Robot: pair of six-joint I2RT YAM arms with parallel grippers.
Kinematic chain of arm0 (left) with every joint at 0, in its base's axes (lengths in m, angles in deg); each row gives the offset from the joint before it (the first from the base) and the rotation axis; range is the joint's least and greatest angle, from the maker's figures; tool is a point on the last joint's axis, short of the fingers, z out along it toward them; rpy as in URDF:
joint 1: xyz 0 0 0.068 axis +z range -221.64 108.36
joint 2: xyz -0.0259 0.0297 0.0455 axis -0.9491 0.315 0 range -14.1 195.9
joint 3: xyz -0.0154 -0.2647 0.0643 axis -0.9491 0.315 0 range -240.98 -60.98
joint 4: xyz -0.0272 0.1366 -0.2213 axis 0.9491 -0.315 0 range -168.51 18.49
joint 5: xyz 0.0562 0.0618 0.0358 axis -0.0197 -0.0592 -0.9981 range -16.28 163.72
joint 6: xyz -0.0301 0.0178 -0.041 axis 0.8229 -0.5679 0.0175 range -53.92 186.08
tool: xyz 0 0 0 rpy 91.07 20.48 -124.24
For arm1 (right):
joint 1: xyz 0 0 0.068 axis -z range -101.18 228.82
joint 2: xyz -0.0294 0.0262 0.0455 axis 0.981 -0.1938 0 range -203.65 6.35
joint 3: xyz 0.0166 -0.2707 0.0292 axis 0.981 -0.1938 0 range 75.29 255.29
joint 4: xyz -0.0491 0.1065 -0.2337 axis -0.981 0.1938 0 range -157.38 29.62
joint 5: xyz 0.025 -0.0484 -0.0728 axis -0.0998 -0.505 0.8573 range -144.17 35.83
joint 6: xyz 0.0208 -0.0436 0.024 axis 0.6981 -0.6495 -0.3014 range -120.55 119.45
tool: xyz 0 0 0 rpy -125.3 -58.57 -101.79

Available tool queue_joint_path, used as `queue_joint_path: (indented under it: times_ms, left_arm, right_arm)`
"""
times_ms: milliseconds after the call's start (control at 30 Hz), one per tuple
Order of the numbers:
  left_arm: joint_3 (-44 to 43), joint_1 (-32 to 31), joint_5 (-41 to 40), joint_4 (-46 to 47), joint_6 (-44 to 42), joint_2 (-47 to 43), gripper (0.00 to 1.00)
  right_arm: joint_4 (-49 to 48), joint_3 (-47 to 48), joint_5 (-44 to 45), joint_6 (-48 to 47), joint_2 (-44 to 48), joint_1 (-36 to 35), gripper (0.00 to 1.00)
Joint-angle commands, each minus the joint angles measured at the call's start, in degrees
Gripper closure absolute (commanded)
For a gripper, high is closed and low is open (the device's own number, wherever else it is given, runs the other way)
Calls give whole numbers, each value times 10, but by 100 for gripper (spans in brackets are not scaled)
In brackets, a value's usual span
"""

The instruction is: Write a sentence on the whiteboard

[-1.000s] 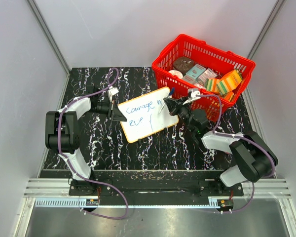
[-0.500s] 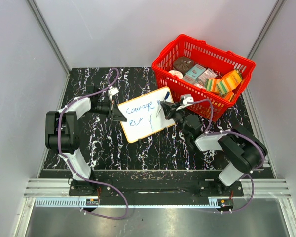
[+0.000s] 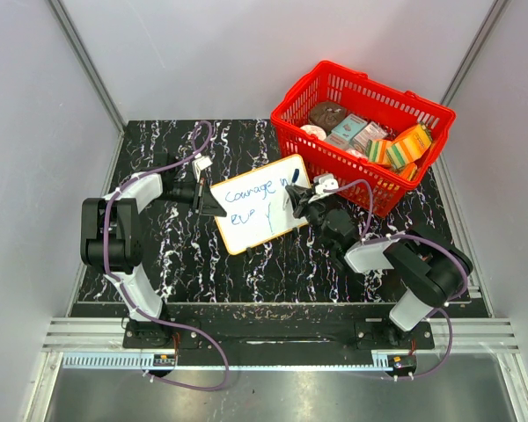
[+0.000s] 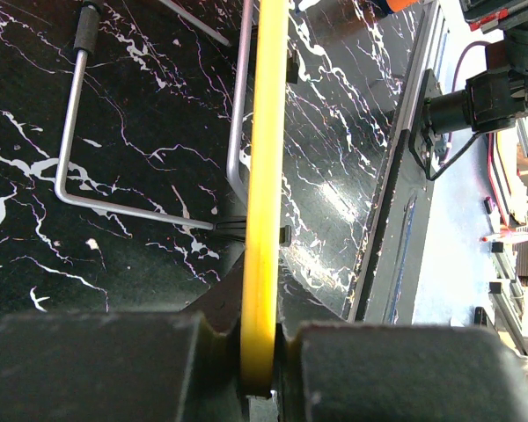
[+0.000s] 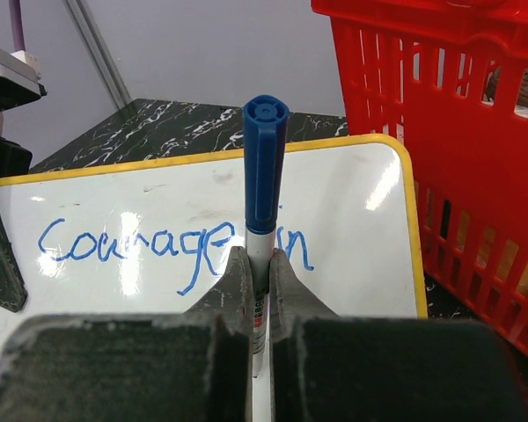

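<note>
The whiteboard (image 3: 277, 224) stands tilted at the table's middle, with a yellow-orange rim. The sentence (image 3: 253, 190) is blue handwriting: "Courage in" above a started second line "eve". My left gripper (image 3: 213, 207) is shut on the board's left edge; in the left wrist view the yellow rim (image 4: 264, 176) sits pinched between the jaws (image 4: 260, 352). My right gripper (image 3: 299, 202) is shut on a blue-capped marker (image 3: 294, 186) at the board's right part. In the right wrist view the marker (image 5: 266, 158) stands upright between the fingers (image 5: 257, 264), in front of the board (image 5: 361, 202) and "Courage in" (image 5: 158, 246).
A red basket (image 3: 334, 167) with several packaged items stands at the back right, close behind the right gripper; it also shows in the right wrist view (image 5: 458, 149). A bent metal wire stand (image 4: 66, 149) lies on the black marbled table behind the board.
My right gripper has moved left and toward the near edge with the marker, further over the board's right part. The left gripper and the board have not moved.
</note>
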Motion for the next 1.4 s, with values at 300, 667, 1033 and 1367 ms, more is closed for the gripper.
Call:
queue_joint_path:
  times_ms: [300,667,1033,1367]
  left_arm:
    - [-4,-5,-111,5,-40,-10,100]
    - [-6,-5,-109,-1,-43,-8,100]
    - [-7,-5,-110,0,-42,-8,100]
    - [-7,-5,-110,0,-42,-8,100]
  right_arm:
    - [-156,57,19,-18,-24,-4,100]
    - [-156,89,34,-12,-67,-4,100]
    - [-155,69,46,13,-76,-4,100]
    - [-154,40,50,39,-75,-4,100]
